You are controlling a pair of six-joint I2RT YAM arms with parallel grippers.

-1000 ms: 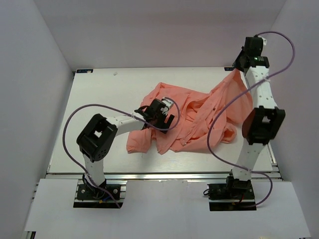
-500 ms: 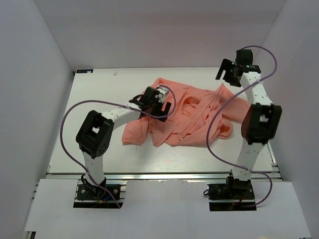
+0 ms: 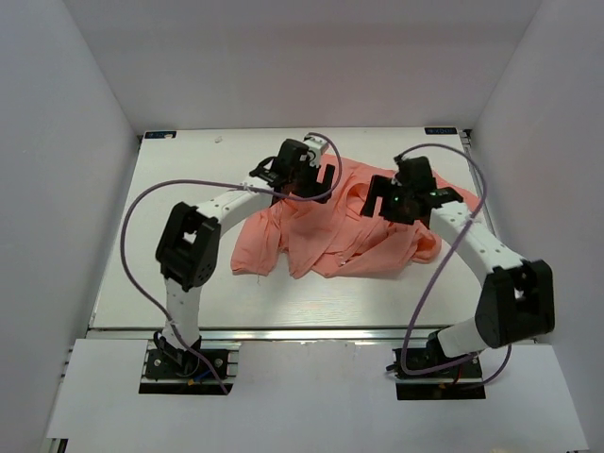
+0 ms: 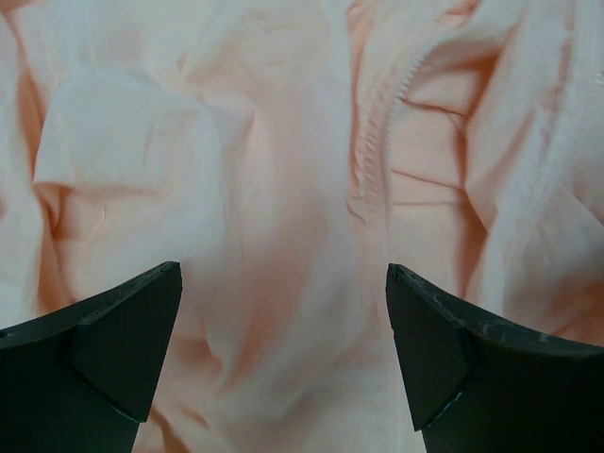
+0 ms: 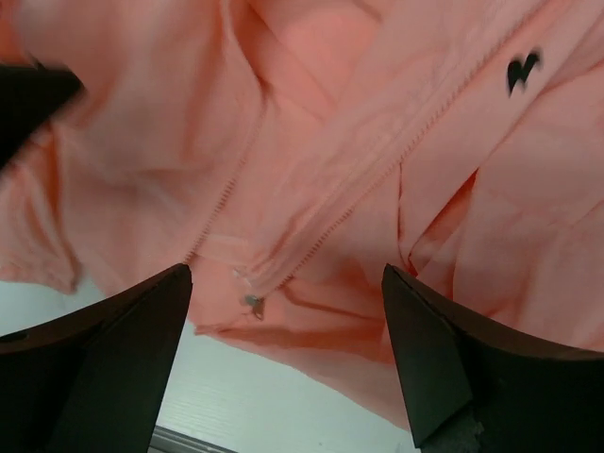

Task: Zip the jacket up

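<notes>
A crumpled salmon-pink thin-fabric jacket lies heaped on the white rectangular table, at its middle and toward the far edge, with tabletop showing to its left, right and front. The left arm's black two-finger gripper hangs over the heap's far-left part and the right arm's black two-finger gripper over its right part, near each other but apart. Under the right gripper, a small metal zipper pull sits at the garment's edge, just beside the tabletop.
</notes>
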